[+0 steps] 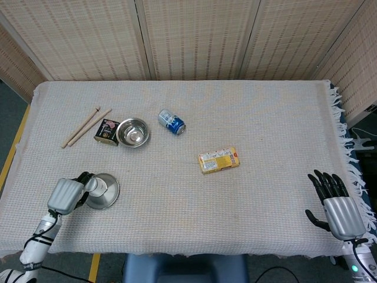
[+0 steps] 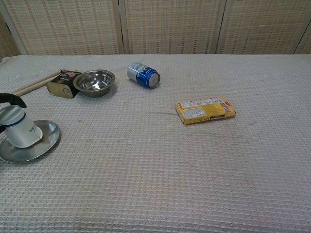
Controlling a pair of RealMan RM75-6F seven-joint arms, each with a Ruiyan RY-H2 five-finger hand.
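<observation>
Your left robot hand (image 1: 66, 195) grips a small white cup (image 2: 19, 127) standing on a steel plate (image 2: 41, 143) at the bench's (image 1: 265, 118) near left corner; your right robot hand (image 1: 337, 207) rests with fingers spread, holding nothing, at the near right edge. Mid-bench lies a yellow box (image 1: 219, 160); farther back sit a tipped blue can (image 1: 172, 122), a steel bowl (image 1: 133, 131), a small tin (image 1: 106, 131) and two wooden sticks (image 1: 85, 126). The cup looks slightly tilted: pull sideways and you could drag the plate or topple the cup off its rim.
</observation>
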